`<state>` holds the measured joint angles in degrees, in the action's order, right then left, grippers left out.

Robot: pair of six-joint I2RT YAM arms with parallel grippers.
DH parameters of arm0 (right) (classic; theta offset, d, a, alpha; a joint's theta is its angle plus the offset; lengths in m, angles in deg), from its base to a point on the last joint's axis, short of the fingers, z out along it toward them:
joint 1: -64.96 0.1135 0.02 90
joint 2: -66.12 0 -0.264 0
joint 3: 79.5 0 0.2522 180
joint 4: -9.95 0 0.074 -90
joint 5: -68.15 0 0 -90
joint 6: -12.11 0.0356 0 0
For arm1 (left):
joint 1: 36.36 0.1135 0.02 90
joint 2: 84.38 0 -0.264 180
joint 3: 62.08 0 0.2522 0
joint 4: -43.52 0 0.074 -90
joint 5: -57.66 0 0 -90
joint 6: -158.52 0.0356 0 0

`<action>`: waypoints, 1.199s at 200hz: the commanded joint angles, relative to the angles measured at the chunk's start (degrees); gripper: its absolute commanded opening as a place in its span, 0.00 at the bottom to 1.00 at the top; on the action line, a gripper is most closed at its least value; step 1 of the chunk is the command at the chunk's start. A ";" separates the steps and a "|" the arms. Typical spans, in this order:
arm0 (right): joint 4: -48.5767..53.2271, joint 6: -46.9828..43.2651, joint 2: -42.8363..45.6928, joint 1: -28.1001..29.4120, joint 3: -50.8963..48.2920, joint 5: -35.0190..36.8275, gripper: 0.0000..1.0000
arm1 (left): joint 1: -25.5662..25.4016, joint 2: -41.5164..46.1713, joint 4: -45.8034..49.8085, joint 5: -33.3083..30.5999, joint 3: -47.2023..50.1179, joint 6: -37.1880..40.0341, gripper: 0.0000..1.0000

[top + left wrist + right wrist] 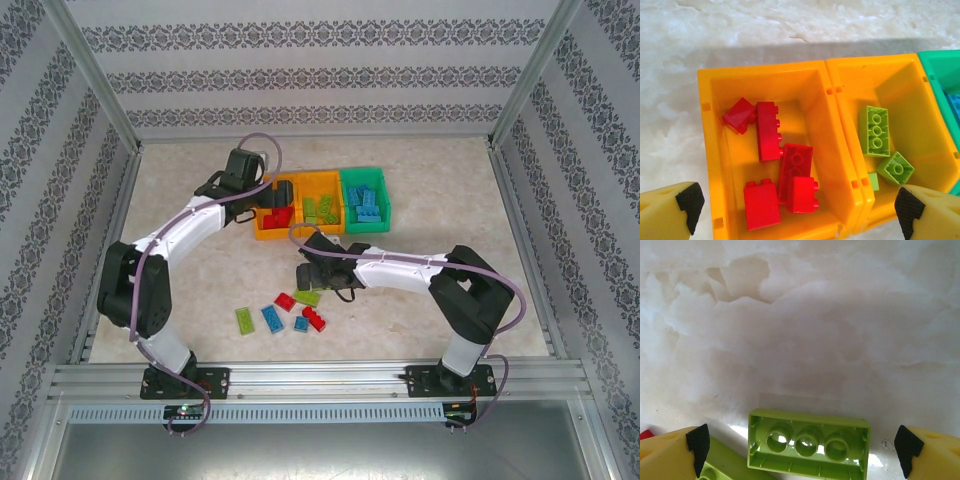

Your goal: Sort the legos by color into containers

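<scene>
Presently, the sort is judged well advanced but not complete. Three bins stand touching in a row near the far edge of the worktop (450, 190), about its middle. Five red bricks (769, 131) are held in the left orange bin (760, 70), and at least three lime green bricks (874, 131) in the middle orange bin (875, 62). Blue bricks (364, 197) are seen in the green bin (366, 225) at the right end of the row. No mixed colours are noted in any bin, so far as can be seen. A loose group lies unsorted toward the near edge, about its middle: one loose green brick (244, 319), two loose blue bricks (272, 318) and two loose red bricks (317, 320). The left gripper (799, 207) is held over the far half of the left orange bin, fingers spread wide, with nothing between them. The right gripper (801, 444) is set low at the loose group, fingers spread. An upturned green brick (809, 445) lies between them on the worktop, hollow side up, and is not gripped. A second green piece (727, 464) is partly hidden beneath one finger. At least six bricks are therefore judged outstanding. The upturned green brick is judged the piece in hand, with the middle orange bin as its destination.
</scene>
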<state>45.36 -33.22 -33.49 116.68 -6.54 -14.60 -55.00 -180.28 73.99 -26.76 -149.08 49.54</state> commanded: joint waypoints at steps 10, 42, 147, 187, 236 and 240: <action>2.49 -0.24 -2.52 0.75 1.79 0.47 0.98 | 0.24 3.27 -3.57 1.66 3.49 -1.62 1.00; 4.21 -1.50 -5.04 0.57 3.18 1.53 0.95 | 0.24 5.51 -3.98 2.11 6.04 -1.88 0.99; 3.64 -2.45 -2.12 -3.25 -1.02 1.83 0.64 | 0.20 12.28 -4.87 3.17 13.30 -2.33 1.00; 4.53 -5.34 2.11 -5.11 1.34 2.56 0.63 | -0.08 15.09 -5.28 3.56 17.36 -2.04 1.00; 4.96 -10.80 3.24 -10.91 9.90 1.39 0.63 | -1.50 17.46 -3.31 1.78 22.13 -0.16 1.00; 4.98 -11.13 2.89 -11.47 10.72 1.18 0.63 | -1.58 17.80 -3.19 1.51 22.52 -0.17 1.00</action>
<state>49.68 -40.41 -31.51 107.68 -1.01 -13.75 -55.43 -165.00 70.62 -23.96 -128.73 48.53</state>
